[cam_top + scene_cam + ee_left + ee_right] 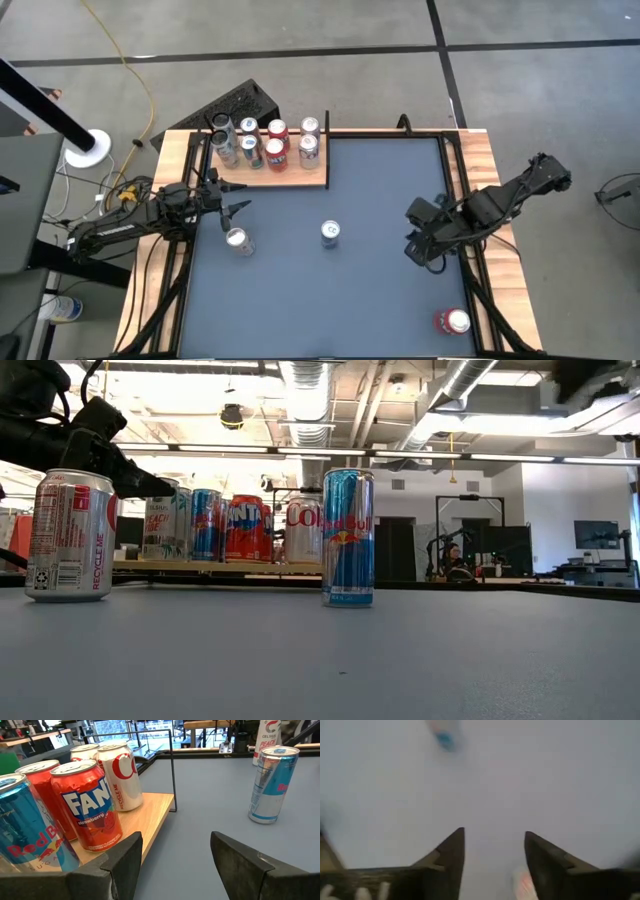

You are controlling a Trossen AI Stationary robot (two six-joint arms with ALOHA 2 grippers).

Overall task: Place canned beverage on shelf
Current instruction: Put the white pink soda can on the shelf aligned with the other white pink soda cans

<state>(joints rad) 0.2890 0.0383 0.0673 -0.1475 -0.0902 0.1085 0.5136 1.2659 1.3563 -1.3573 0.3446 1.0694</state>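
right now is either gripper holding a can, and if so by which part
Nothing is held. The left gripper hangs open beside the shelf, nothing between its fingers. The right gripper is open over bare table.

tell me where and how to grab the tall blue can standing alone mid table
Grip the tall blue can across its round side wall, about mid-height, coming in level from the side. It stands upright with bare table all round, so either open side works; the shelf lies beyond it. Its slim, tall shape would likely tip if pushed near the top.
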